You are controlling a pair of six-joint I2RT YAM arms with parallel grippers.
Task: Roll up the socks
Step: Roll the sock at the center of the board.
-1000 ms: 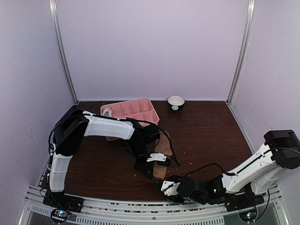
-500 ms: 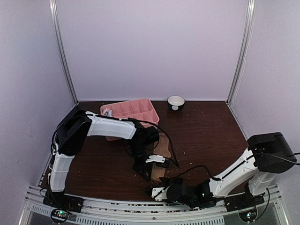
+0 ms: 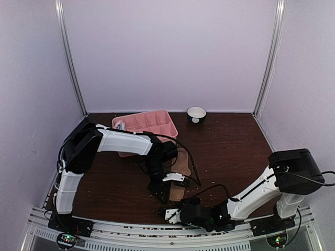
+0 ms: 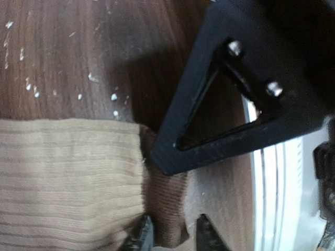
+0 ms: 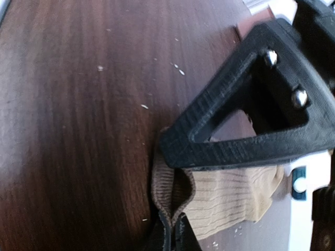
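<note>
Near table centre, toward 6 o'clock: tan sock (image 3: 180,166) lies flat on your table (image 3: 235,146), darker cuff nearest the arm bases.
Obstruction: both grippers crowd that cuff, each blocking part of the other's wrist view.
Container, 11 o'clock: pink tray (image 3: 157,123) holds one small pale item in its 9 o'clock-end compartment, too small to identify.
Container, 1 o'clock: bowl (image 3: 196,113), white inside.
Your left gripper (image 4: 172,236): jaws slightly apart, astride the cuff.
Your right gripper (image 5: 170,232): jaws closed, pinching the cuff's fold.
</note>
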